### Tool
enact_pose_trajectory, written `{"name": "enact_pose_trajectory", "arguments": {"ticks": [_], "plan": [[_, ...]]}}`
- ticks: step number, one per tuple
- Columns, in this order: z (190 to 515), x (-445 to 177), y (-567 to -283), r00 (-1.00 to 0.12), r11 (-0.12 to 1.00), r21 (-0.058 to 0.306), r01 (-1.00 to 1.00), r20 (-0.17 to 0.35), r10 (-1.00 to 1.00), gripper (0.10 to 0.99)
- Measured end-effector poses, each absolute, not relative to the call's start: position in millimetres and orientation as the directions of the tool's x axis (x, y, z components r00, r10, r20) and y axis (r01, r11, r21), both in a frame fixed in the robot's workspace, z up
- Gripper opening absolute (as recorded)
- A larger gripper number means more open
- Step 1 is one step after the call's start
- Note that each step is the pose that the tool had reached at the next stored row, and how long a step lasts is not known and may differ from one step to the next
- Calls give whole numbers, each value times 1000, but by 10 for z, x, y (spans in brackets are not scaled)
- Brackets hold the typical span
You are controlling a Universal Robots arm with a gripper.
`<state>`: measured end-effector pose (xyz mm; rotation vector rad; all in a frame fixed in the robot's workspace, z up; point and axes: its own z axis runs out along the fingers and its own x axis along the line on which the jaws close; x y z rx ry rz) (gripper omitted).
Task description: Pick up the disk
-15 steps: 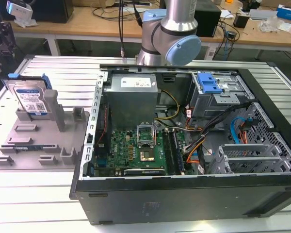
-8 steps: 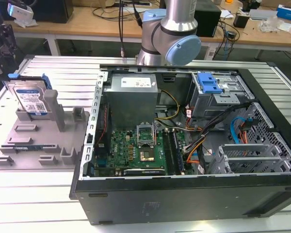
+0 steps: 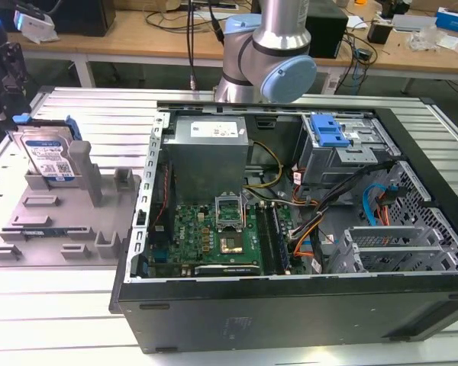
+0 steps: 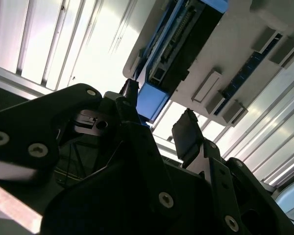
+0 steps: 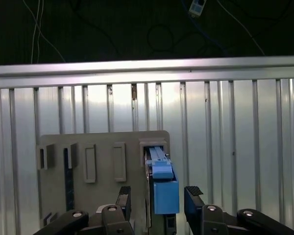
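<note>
In the exterior view the tray (image 3: 57, 229) sits at the exterior view's left. The disk (image 3: 52, 156) stands on edge in a slot at the tray's far corner, its labelled face turned toward the camera. The open case (image 3: 290, 313) lies just beside the tray, on the exterior view's right.

In the first wrist view the gripper (image 5: 158, 195) looks down on the tray. The disk shows as a thin strip capped by its blue rail (image 5: 164, 188), near the tray's edge. Its long axis runs straight away from the gripper along the gap, not across it.

The jaws are released and hold nothing. One of the fingers (image 5: 123, 196) is on each side of the rail, so the broad faces of the disk face the pads. There is a visible gap on both sides and I see no contact.

The second wrist view shows the same line-up. The disk (image 4: 183, 41) is ahead of the tips, with its blue end between them and closer to one finger than the other. How far the tips have dropped past the disk's top edge I cannot tell.
</note>
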<state>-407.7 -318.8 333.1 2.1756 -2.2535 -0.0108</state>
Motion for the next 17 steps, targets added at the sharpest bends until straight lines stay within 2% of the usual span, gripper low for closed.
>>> {"name": "enact_pose_trajectory", "arguments": {"ticks": [17], "plan": [[3201, -4077, -3168, -35, 35, 11, -999, 4, -999, 557]]}}
